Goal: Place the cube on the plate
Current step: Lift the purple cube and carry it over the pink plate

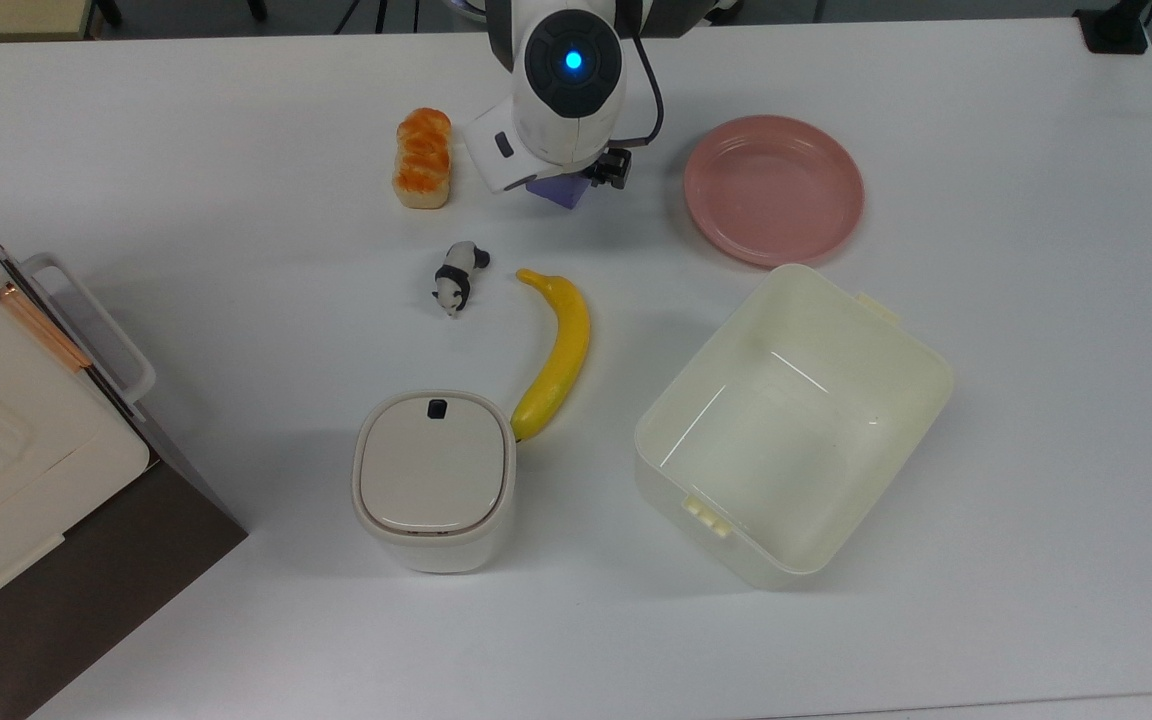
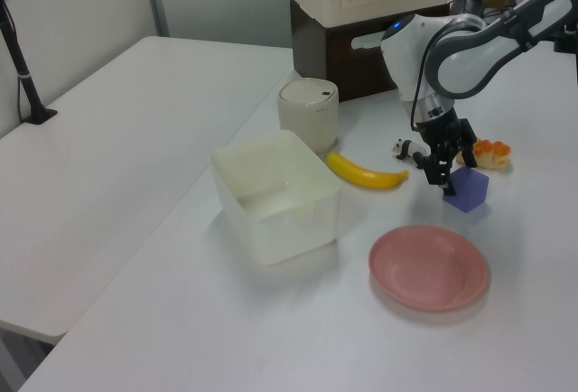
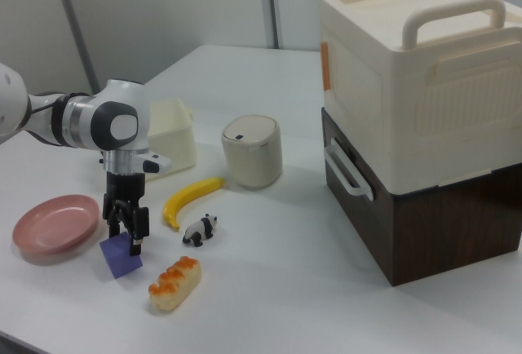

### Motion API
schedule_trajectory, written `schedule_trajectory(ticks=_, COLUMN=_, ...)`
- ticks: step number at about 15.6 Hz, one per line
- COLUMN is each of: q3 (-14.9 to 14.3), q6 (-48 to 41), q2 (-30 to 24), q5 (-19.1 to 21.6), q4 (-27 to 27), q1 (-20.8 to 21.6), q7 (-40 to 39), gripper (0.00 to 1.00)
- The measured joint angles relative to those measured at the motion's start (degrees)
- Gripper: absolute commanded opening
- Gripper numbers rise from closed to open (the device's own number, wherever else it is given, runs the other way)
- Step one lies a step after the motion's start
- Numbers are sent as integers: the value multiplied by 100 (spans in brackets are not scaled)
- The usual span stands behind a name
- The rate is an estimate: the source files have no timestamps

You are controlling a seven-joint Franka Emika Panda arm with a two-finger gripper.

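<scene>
The white worktop (image 1: pixel 986 600) holds many things. The biggest is the cream box on its dark base. Next is the cream tub, then the pink plate (image 1: pixel 774 189), bare and waiting. The little purple cube (image 2: pixel 467 190) sits on the worktop, near the plate but apart from it, with the toy bread (image 1: pixel 422 157) on its other side.

The hand (image 3: pixel 125 225) is right over the cube, its fingers spread wide, one on each side, not squeezing yet.

The cube looks light, hard and not slippery. Its flat sides look best for pinching, low and in the middle.
</scene>
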Motion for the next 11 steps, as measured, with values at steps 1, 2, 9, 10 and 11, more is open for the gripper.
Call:
schedule_trajectory(ticks=1, q3=1, q6=0, q2=0, q5=0, q4=-5, q1=0, q7=0, gripper=51)
schedule_trajectory(ticks=2, q3=3, q6=0, q2=-1, q5=0, q4=-5, q1=0, q7=0, gripper=44)
schedule_trajectory(ticks=9, q3=156, q6=0, q2=-70, q5=-13, q4=228, q1=9, q7=-269, gripper=40)
schedule_trajectory(ticks=10, q3=168, q6=0, q2=-97, q5=-14, q4=330, q1=13, q7=-358, gripper=40)
schedule_trajectory(ticks=11, q3=203, q6=-25, q2=-132, q5=-15, q4=459, q1=28, q7=-452, gripper=41)
